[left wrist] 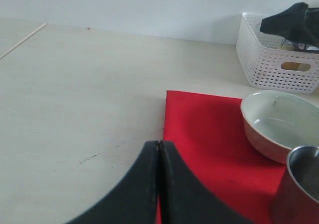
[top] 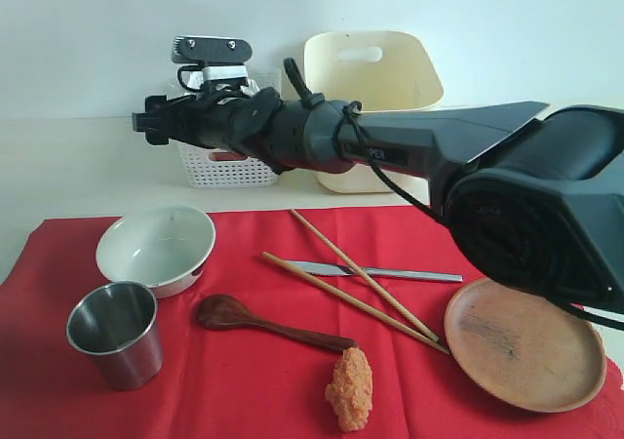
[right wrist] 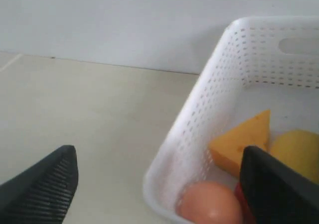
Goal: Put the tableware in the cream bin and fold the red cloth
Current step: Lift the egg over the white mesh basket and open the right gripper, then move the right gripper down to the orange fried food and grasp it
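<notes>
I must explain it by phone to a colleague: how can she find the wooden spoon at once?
Find the red cloth on the table. Near its middle, between the steel cup and the two chopsticks, lies the wooden spoon. It alone is dark brown, with an oval head and thin handle.

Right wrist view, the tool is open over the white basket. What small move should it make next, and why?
Probably lift the right tool clear of the white basket and toward the white bowl. Its jaws stand open with nothing between them, cheese, an egg and other things lie below, and the bowl sits on the red cloth, not in the cream bin.
</notes>
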You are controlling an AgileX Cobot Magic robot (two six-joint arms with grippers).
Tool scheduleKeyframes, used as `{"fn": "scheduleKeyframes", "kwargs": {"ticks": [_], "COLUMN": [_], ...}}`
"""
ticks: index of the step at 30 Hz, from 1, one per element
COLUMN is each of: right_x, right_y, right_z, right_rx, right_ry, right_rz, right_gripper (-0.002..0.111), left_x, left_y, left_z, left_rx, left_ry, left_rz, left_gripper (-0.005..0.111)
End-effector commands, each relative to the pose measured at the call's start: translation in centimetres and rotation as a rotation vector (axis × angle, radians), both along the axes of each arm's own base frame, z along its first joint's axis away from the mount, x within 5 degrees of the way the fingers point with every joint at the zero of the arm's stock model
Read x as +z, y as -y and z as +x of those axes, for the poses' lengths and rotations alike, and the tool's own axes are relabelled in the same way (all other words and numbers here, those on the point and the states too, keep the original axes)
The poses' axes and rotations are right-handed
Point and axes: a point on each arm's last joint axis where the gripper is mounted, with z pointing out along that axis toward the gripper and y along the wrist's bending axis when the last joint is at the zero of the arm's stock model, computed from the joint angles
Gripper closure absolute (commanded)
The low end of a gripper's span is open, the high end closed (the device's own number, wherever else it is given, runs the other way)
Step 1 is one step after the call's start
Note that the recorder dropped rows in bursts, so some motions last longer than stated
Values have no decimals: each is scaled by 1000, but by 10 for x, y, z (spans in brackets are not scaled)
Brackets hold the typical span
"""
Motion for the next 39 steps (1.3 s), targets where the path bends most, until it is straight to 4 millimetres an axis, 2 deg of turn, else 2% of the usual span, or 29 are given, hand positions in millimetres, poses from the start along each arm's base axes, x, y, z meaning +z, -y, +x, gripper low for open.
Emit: {"fn": "scheduleKeyframes", "kwargs": {"ticks": [1,3,7,11,15,21,25,30,35,39], "right_x": [34,48,72,88,94,91,94,100,109,109], "right_y": [-6,-9,-14,-14,-10,5,13,16,25,38], "right_z": [-12,-20,-39,-57,-71,-88,-98,-115,-125,-134], "right_rx": [111,169,309,462,531,576,498,402,383,380], "right_ry": [-58,-99,-170,-245,-366,-479,-494,-427,-419,-429], "right_rz": [50,73,85,59,16,-256,-469,-745,-778,-817], "right_gripper": [25,27,47,59,74,108,108,108,108,108], "left_x": [0,0,0,0,0,0,0,0,0,0], "left_y": [0,0,0,0,0,0,0,0,0,0], "left_z": [0,0,0,0,0,0,0,0,0,0], "left_rx": [-3,-3,-3,-3,-3,-3,-3,-3,-3,-3], "left_ry": [11,11,11,11,11,11,11,11,11,11], "left_rz": [-1,-1,-1,-1,-1,-1,-1,-1,-1,-1], "left_gripper": [106,106,106,106,106,106,106,106,106,106]}}
